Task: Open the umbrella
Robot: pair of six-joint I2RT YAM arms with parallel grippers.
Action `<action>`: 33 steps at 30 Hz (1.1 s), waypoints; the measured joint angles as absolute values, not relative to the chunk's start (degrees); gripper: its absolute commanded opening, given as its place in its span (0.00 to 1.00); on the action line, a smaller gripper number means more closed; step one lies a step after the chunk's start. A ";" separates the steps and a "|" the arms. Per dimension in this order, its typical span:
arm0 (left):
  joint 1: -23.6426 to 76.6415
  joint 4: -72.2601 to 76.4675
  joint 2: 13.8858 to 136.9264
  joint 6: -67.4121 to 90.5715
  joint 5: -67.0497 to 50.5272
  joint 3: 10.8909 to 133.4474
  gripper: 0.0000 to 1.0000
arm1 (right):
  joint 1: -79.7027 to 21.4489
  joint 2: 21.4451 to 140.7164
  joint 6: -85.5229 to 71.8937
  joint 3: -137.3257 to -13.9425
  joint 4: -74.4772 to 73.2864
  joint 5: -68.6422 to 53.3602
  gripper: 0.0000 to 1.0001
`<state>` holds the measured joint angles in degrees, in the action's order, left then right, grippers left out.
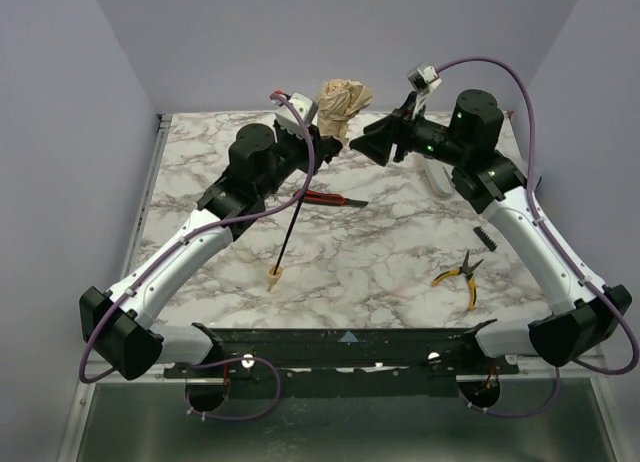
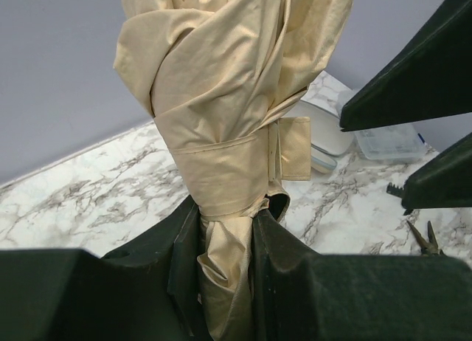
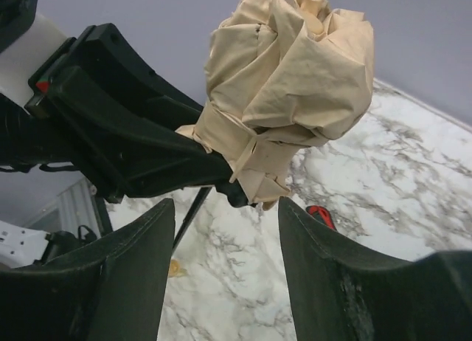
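Observation:
The umbrella (image 1: 342, 102) is folded, its tan fabric bundled and wrapped by a strap. Its thin black shaft (image 1: 291, 230) slants down to the small beige handle (image 1: 275, 274) resting on the table. My left gripper (image 1: 322, 142) is shut on the fabric just below the strap, seen close in the left wrist view (image 2: 225, 282). The bundle (image 2: 221, 75) rises above the fingers. My right gripper (image 1: 372, 142) is open and empty, just right of the bundle. In the right wrist view the bundle (image 3: 295, 83) sits above the open fingers (image 3: 324, 274).
A red-handled cutter (image 1: 330, 197) lies on the marble table right of the shaft. Yellow-handled pliers (image 1: 460, 276) lie at the front right. A white case (image 1: 436, 177) and a black toothed piece (image 1: 487, 238) lie under the right arm. Walls close the back and sides.

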<state>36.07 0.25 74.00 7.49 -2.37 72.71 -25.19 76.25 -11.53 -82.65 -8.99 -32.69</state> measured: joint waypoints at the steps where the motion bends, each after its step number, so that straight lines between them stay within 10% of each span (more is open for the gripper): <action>1: 36.10 0.19 74.15 7.51 -2.33 72.84 0.00 | -25.23 77.01 -12.67 -83.18 -9.10 -33.61 0.61; 16: 38.83 -0.08 74.65 5.30 -1.02 73.60 0.00 | -25.87 83.05 -24.16 -86.32 -7.18 -33.50 0.46; 23: 39.99 -0.86 75.99 2.85 2.92 74.83 0.00 | -26.22 84.66 -23.77 -87.15 -7.60 -30.06 0.01; 33: 40.07 -3.18 76.53 2.37 3.77 75.22 0.00 | -27.49 84.53 -17.65 -86.78 -9.93 -24.88 0.00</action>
